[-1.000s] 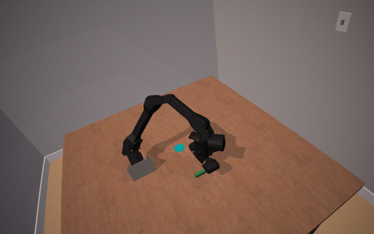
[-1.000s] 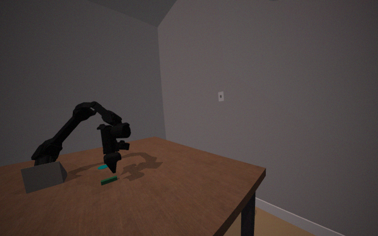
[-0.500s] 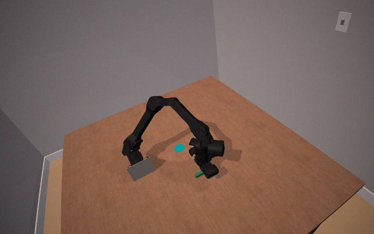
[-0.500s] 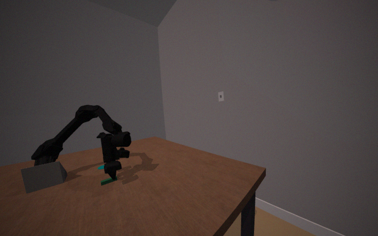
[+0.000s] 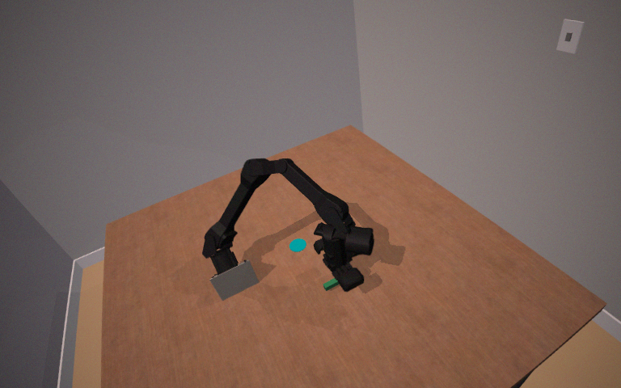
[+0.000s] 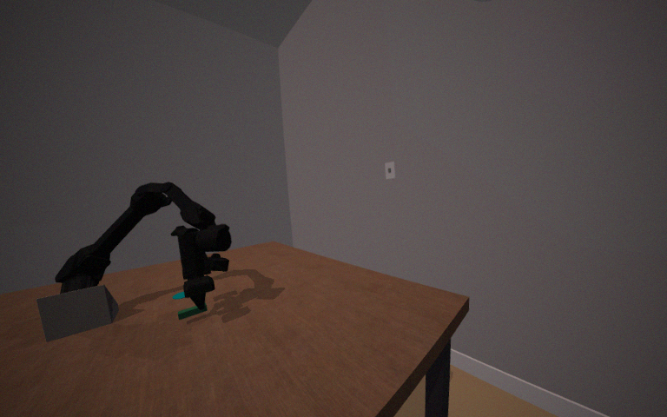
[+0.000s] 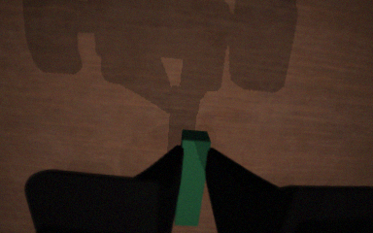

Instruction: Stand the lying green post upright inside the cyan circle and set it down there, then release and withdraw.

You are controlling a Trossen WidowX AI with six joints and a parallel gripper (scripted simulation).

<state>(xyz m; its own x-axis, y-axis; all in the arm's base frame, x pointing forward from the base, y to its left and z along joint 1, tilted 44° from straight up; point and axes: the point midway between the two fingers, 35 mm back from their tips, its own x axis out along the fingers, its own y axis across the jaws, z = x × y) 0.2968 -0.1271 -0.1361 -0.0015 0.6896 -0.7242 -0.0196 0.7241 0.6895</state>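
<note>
The green post (image 5: 329, 284) (image 6: 189, 313) (image 7: 193, 184) is roughly level, on its side, and held a little above the table. My gripper (image 5: 340, 280) (image 6: 201, 307) (image 7: 193, 152) points down and is shut on the post, with one finger on each long side. One end of the post shows just beyond the fingertips in the wrist view; the finger hides part of it in the top and exterior views. The cyan circle (image 5: 297, 245) (image 6: 178, 295) lies flat on the table, apart from the post, partly hidden behind the gripper in the exterior view. The wrist view does not show the circle.
A grey block (image 5: 234, 280) (image 6: 75, 313) stands by the arm's base on the wooden table (image 5: 411, 329) (image 6: 294, 363). The arm arches from the base over to the post. Its shadow falls across the table around the circle and the gripper.
</note>
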